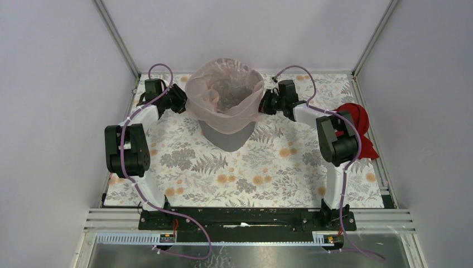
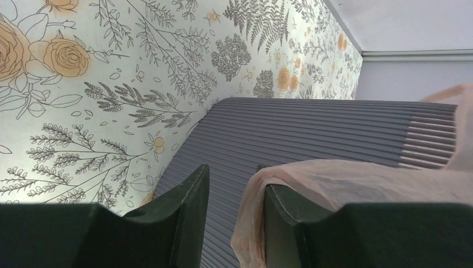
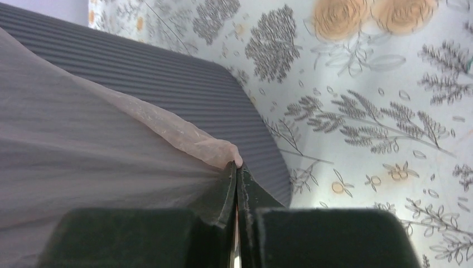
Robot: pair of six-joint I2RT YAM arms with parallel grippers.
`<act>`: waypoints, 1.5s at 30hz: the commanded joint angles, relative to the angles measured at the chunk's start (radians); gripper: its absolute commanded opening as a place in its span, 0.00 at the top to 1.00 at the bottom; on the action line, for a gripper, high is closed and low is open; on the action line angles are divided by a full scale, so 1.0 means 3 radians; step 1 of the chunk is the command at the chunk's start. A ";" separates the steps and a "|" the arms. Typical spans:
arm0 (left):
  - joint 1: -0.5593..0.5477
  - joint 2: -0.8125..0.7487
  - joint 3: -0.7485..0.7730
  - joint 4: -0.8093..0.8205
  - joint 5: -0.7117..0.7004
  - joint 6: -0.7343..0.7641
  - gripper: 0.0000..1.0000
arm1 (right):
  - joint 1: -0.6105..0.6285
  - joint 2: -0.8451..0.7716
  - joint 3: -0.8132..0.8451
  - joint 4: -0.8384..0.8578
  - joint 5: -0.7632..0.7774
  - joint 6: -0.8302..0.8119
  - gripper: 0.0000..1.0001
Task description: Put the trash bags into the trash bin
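Observation:
The dark-grey ribbed trash bin (image 1: 227,135) stands at the back middle of the table. The pale-pink translucent trash bag (image 1: 224,95) sits in its mouth, its edge folded down over the rim. My left gripper (image 1: 184,100) is at the bin's left side. In the left wrist view it (image 2: 233,192) is open, with the bag's edge (image 2: 334,181) draped over its right finger (image 2: 290,223) and the bin's wall (image 2: 312,131) beyond. My right gripper (image 1: 266,101) is at the bin's right side. In the right wrist view it (image 3: 239,176) is shut on the bag's edge (image 3: 189,137).
A solid red cloth bundle (image 1: 360,125) lies at the table's right edge behind the right arm. The floral tablecloth (image 1: 251,173) covers the table. Grey enclosure walls and frame posts stand close on the left, right and back.

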 commanded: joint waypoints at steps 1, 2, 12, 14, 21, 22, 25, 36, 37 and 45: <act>-0.0009 -0.0154 -0.0081 -0.0003 -0.0036 0.0105 0.58 | -0.0013 -0.0188 -0.0091 0.0033 0.0000 -0.0054 0.97; -0.0008 -0.0173 -0.0091 -0.0020 -0.0031 0.0119 0.58 | -0.0014 -0.0237 -0.0089 -0.0001 0.0000 -0.0072 0.96; 0.0021 -0.0592 0.0178 -0.0924 -0.0948 0.0593 0.17 | -0.0099 -0.0857 0.0509 -0.1579 0.1084 -0.0515 0.26; 0.0021 -0.0767 0.0219 -0.1095 -0.1327 0.0641 0.03 | -0.0096 -0.0985 0.0590 -0.1837 0.1412 -0.0637 0.18; 0.0021 -0.1609 -0.0002 -0.0994 -0.1985 0.0644 0.01 | 0.0080 -0.1444 0.1005 -0.2160 0.1876 -0.1077 0.16; 0.0019 -0.1712 -0.0074 -0.0862 -0.1808 0.0650 0.01 | 0.0200 -0.1448 0.1143 -0.2211 0.1983 -0.1200 0.16; 0.0019 -0.1813 -0.0074 -0.0849 -0.1601 0.0599 0.01 | 0.0632 -0.1354 0.1555 -0.2338 0.2224 -0.1627 0.13; 0.0016 -0.1721 -0.0335 -0.0681 -0.1008 0.0717 0.12 | 0.1180 -0.0007 0.3142 -0.2993 0.1524 -0.2244 0.44; 0.0018 -0.1694 -0.0344 -0.0695 -0.1024 0.0737 0.13 | 0.1198 0.0119 0.3290 -0.3085 0.1524 -0.2291 0.49; 0.0017 -0.1635 -0.0467 -0.0576 -0.0998 0.0761 0.15 | 0.1351 0.0670 0.3531 -0.3278 0.1538 -0.2689 0.66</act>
